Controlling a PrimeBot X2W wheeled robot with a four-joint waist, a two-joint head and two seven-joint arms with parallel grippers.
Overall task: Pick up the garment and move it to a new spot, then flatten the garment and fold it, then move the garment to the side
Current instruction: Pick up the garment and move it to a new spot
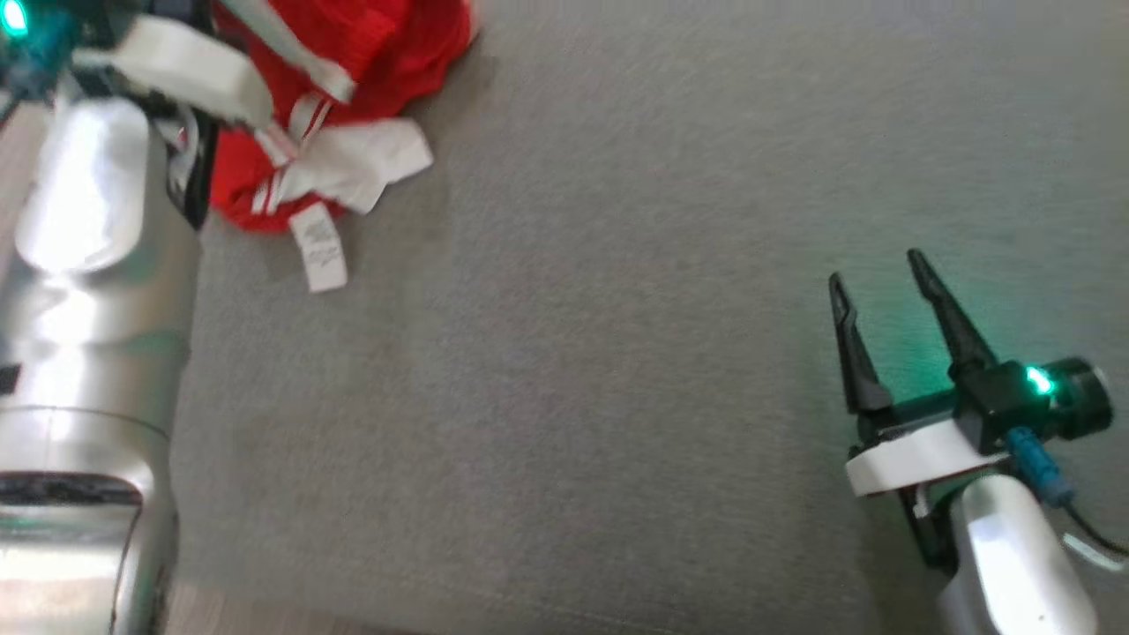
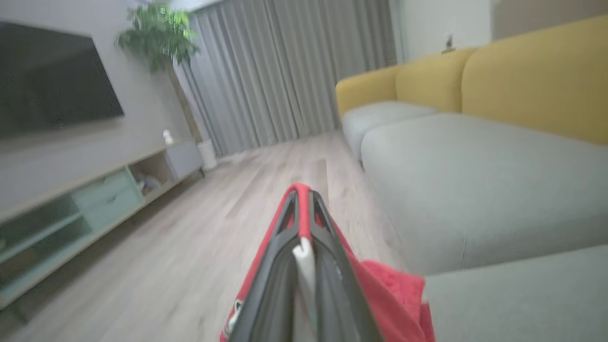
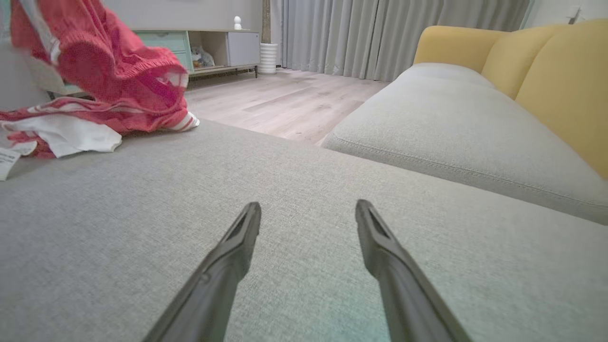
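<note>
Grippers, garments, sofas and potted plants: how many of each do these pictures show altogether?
Grippers: 2, the left gripper and the right gripper
Garment: 1
Sofa: 1
Potted plant: 1
Total: 5

white care label (image 1: 319,241) on garment (image 1: 370,53): print blurred, unreadable.

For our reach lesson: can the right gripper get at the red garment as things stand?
Probably yes, if stretched: only bare cushion lies between the open right gripper and the garment, which the left gripper grips.
</note>
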